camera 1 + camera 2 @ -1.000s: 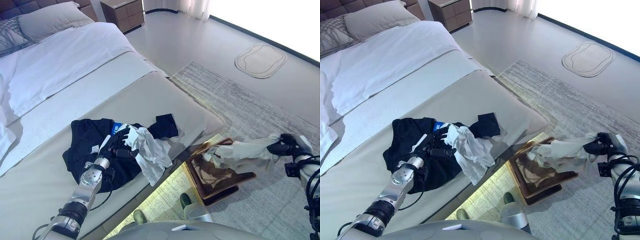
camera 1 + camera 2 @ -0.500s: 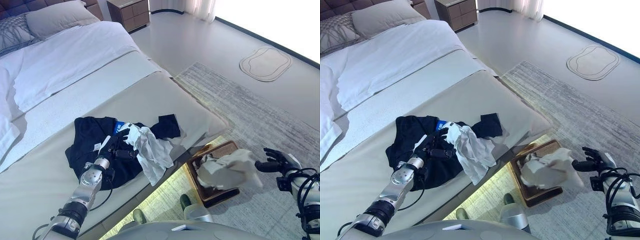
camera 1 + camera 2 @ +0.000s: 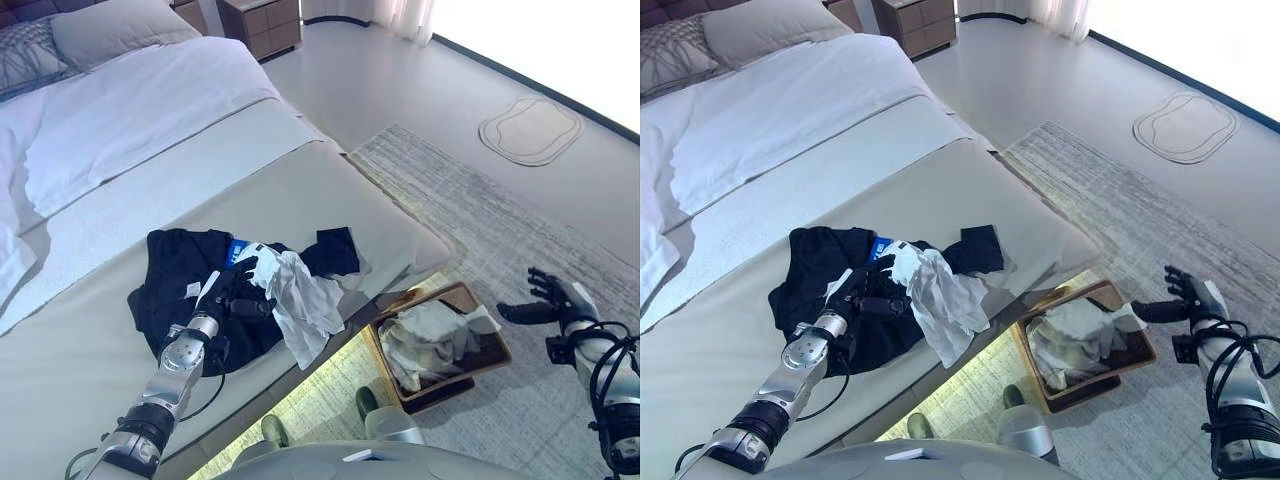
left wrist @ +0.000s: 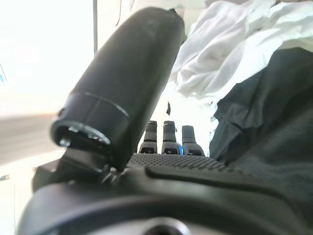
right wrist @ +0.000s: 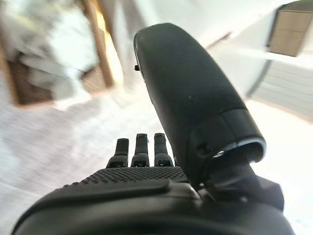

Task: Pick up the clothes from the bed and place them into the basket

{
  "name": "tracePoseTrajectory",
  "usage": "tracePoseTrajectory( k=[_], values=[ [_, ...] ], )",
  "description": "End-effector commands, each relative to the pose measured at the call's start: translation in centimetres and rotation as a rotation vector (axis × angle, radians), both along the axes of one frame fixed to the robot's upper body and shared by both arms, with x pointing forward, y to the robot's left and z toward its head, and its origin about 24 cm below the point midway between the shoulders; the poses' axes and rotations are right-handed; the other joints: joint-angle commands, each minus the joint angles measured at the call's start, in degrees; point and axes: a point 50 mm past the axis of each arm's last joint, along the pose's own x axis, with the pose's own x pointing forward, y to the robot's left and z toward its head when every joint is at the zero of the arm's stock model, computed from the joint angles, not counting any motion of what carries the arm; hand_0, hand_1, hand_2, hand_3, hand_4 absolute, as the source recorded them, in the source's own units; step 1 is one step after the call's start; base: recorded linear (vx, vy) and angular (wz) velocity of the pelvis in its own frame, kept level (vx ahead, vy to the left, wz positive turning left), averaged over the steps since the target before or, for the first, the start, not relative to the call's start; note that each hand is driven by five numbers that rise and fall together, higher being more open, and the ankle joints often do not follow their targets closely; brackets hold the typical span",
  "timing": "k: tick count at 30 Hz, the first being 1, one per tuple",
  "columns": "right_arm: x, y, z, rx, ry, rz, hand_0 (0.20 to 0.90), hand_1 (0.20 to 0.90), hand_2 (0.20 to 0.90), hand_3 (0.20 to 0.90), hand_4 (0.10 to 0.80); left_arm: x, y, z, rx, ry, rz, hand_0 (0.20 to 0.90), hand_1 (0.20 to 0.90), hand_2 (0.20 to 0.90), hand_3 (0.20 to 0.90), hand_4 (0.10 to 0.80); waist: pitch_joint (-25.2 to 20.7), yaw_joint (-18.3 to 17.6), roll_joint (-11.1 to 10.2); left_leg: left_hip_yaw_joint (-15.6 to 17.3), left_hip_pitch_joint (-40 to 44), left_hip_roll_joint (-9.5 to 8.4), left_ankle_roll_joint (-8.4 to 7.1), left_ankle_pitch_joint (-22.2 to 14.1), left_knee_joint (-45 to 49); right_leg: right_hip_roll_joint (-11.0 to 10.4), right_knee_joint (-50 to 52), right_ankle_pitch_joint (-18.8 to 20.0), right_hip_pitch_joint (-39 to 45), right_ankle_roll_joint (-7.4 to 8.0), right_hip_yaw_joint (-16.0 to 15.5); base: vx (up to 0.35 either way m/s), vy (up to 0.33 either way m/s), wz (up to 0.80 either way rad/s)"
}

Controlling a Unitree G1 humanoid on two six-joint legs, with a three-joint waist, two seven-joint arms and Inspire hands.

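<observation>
Beige bedding covered the foot of the wide bed [image 3: 330, 200], and that was where the left hand [image 3: 236, 292] rested, its dark fingers straight and slack on the clothes rather than curled round them, the thumb standing clear in its wrist view, so nothing was gripped there yet. Under and beside it lay a crumpled black garment [image 3: 180, 290], with a rumpled white cloth [image 3: 300, 300] draped over it and hanging off the mattress edge, probably the next piece to take because it lay nearest the drop. Just below that edge, on the grey patterned rug [image 3: 480, 200], stood the brown rectangular wicker basket [image 3: 490, 352], placed close for a short carry and already holding pale crumpled clothing [image 3: 425, 338]. Beyond the basket the right hand [image 3: 545, 300] hung spread and empty above the rug.
</observation>
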Motion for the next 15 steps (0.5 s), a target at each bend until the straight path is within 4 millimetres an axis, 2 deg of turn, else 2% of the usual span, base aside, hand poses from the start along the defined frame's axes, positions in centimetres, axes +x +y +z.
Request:
tracePoseTrajectory(
  k=[1,6,9,15],
  values=[
    [3.9,0.5,7.4,-0.180,-0.317,0.059,0.900,0.900,0.900,0.900,0.800,2.3,0.0,3.6,0.011,-0.213,0.012,0.900,0.900,0.900,0.900,0.800,-2.05,3.96,-1.16,-4.12,1.33,-1.09,1.37,-10.21,6.02,1.85,5.86,-1.69,-5.41,-0.05,-3.38,-0.017,-0.020,0.16],
    [6.5,2.9,10.3,-0.318,-0.407,0.134,0.900,0.900,0.900,0.900,0.800,2.4,-0.1,3.8,0.007,-0.230,0.027,0.900,0.900,0.900,0.900,0.800,-1.95,7.24,-1.16,-6.65,0.07,-1.71,1.02,-9.49,5.69,1.31,5.45,-2.32,-4.49,-0.61,-5.78,-0.025,-0.028,0.27],
    [7.7,4.4,11.3,-0.372,-0.425,0.211,0.900,0.900,0.900,0.900,0.800,2.2,0.1,3.9,0.000,-0.237,0.027,0.900,0.900,0.900,0.900,0.800,-2.10,8.88,-1.06,-8.18,-0.25,-2.05,0.90,-9.05,5.25,1.06,5.37,-2.88,-3.72,-0.98,-7.21,0.016,-0.021,0.29],
    [9.9,8.5,11.6,-0.391,-0.412,0.392,0.900,0.900,0.900,0.900,0.800,1.7,0.6,4.0,0.004,-0.240,0.026,0.900,0.900,0.900,0.900,0.800,-2.25,12.60,-1.15,-11.34,-1.34,-2.60,0.51,-8.41,5.78,0.27,6.08,-4.15,-2.53,-1.76,-10.29,0.039,-0.019,0.38]
  ],
)
